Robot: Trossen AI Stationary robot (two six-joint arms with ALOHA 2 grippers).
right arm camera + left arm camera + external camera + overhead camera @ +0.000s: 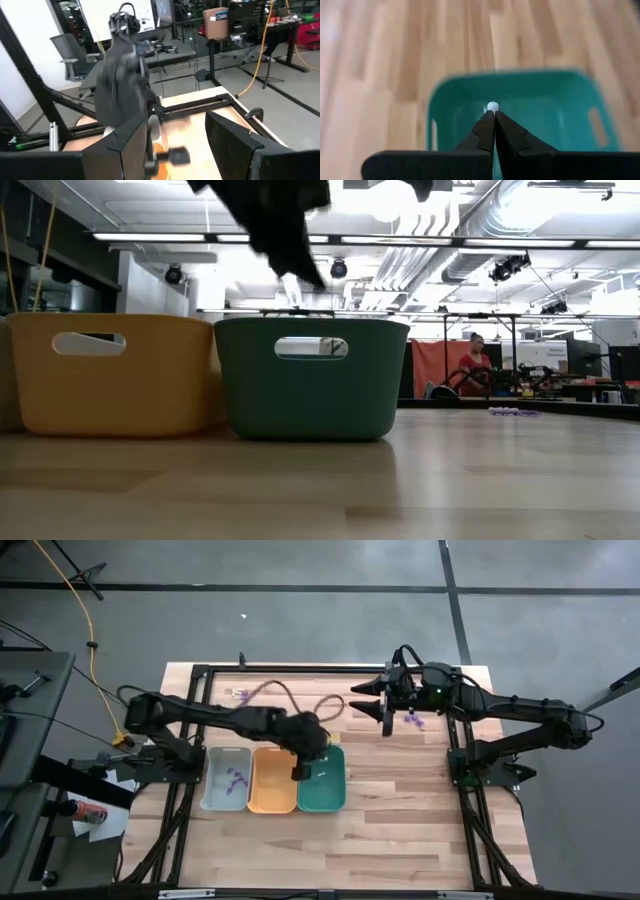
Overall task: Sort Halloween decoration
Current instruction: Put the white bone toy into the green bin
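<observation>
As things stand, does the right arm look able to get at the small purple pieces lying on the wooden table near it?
Probably yes. The right gripper is open and empty, and the small purple pieces lie uncovered on the wooden table just beside it. The left gripper is away over the teal tray.

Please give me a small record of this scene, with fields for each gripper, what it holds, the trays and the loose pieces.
left gripper: shut on a small white piece, above the teal tray
right gripper: open, holding nothing, near the table's far side
trays: grey tray, orange tray and teal tray, side by side
grey tray contents: purple pieces
loose pieces: purple pieces on the table by the right gripper; pale pieces near the far edge
</observation>
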